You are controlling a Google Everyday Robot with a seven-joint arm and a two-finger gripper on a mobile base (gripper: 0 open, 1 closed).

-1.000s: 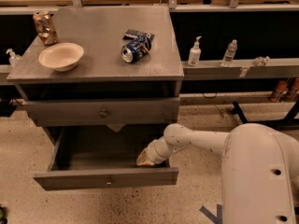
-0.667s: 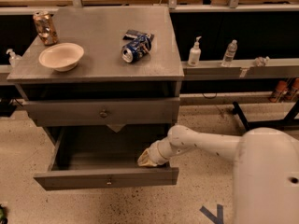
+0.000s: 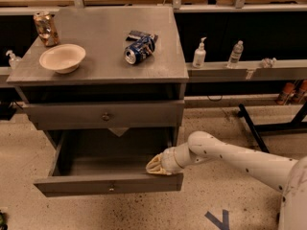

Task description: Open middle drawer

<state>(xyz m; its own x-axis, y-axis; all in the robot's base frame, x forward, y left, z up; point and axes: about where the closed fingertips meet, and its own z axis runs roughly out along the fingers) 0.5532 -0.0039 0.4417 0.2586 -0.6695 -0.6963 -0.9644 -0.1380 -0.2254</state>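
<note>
**Inspector:** Status of the middle drawer [image 3: 72, 186]?

**Assistant:** It is pulled well out of the cabinet [image 3: 96, 75], with its floor exposed. Its front panel, with the small knob [image 3: 111, 188], stands far forward of the upper drawer [image 3: 144, 115], which looks shut or close to it. In the assistant's judgement the opening itself is effectively done.

**Inspector:** Where is the gripper?

**Assistant:** The gripper [image 3: 156, 166] sits low at the right end of the open drawer, just behind the front panel. It is touching the inner face or very nearly so. It is closed; whether it is holding the panel cannot be told. The arm [image 3: 240, 159] reaches in from the right.

**Inspector:** What remains?

**Assistant:** Little, as judged. The drawer might be drawn out slightly further. Otherwise only letting go and pulling the arm clear is left.

**Inspector:** What has changed against the earlier record?

**Assistant:** The drawer stands about as far out as it did a second ago, and no clear further travel is noted. The gripper is at the same right front corner, but a little higher. The elbow of the arm has shifted to the right, and far less of the robot's body shows at the right edge. That may suggest the base is backing away, though this is a reading only. The bowl [image 3: 62, 58] and the tipped can [image 3: 139, 49] on the cabinet top have not moved.
</note>
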